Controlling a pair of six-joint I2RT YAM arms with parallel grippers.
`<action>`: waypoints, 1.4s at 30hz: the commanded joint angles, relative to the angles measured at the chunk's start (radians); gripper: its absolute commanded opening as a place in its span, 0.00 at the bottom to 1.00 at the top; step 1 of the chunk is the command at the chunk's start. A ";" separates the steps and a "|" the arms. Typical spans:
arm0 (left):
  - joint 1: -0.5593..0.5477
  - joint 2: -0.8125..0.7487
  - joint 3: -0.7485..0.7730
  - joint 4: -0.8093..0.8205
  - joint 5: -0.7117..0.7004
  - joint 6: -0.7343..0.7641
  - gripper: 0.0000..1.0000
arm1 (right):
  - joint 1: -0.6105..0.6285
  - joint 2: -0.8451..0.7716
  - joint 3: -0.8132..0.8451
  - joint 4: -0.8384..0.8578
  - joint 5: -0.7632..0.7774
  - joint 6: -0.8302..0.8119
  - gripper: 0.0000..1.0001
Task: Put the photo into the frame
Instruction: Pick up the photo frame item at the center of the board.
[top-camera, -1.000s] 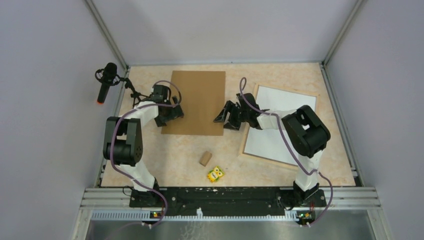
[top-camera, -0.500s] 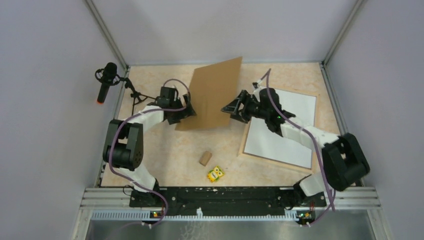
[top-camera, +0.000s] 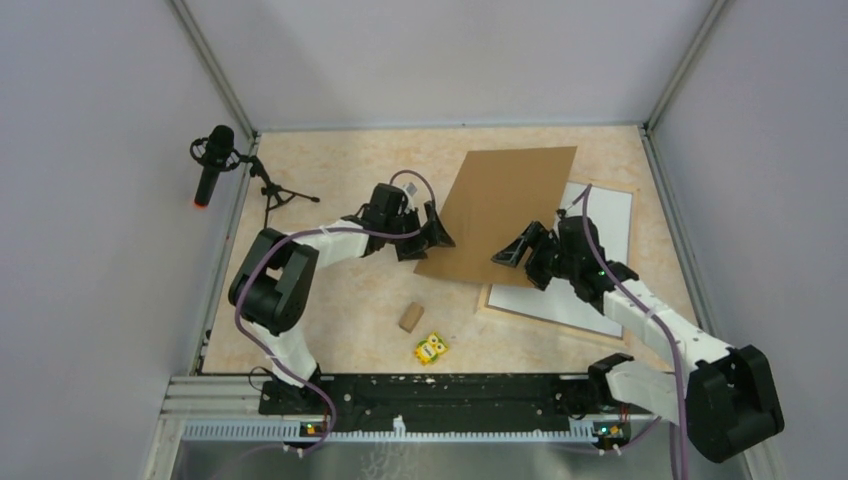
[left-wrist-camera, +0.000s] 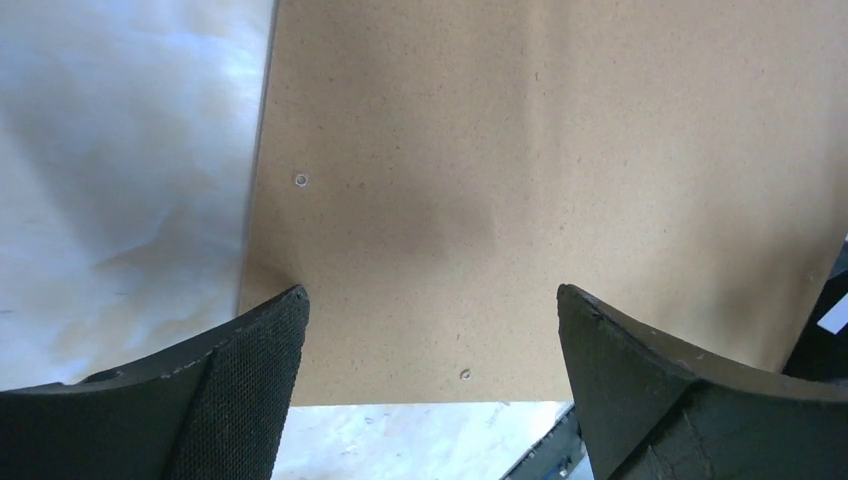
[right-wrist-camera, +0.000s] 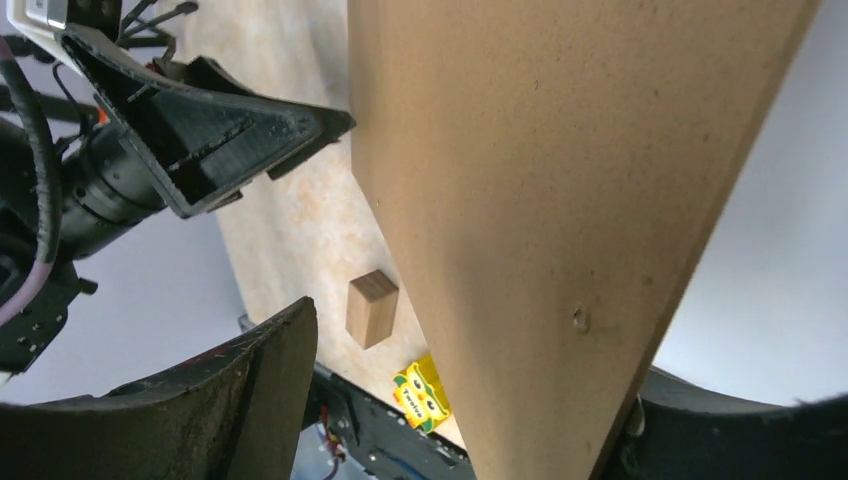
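Both hands meet at a plain brown backing board, which stands off the tabletop at a tilt between them. The left hand is spread wide. In its wrist view the board's face fills the space beyond and between its two fingers, and the board's near corner sits just past the left fingertip. From the right wrist view, one tip of that hand touches the board's edge.

The right hand is also spread, with the board running down through the gap. The board's lower end lies against one finger, while the other finger stands apart from it, leaving tabletop visible in between. Neither hand pinches the board.

The frame lies flat on the tabletop, white face up, beneath and beyond the right hand. The raised board covers the frame's side nearest the left hand.

Below the left hand, toward the arm bases, sit a small wooden block and, just beside it, a yellow owl-printed packet. A microphone on a stand is well off to the left hand's outer side.
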 joint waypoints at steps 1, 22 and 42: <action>-0.073 0.074 -0.077 -0.109 0.105 -0.075 0.98 | 0.004 -0.097 0.155 -0.171 0.149 -0.097 0.68; -0.064 -0.171 0.203 -0.379 0.122 0.241 0.98 | 0.005 -0.142 0.497 -0.502 0.424 -0.246 0.00; -0.054 -0.327 0.234 -0.308 0.223 0.330 0.98 | 0.007 -0.079 1.319 -1.371 0.841 -0.590 0.00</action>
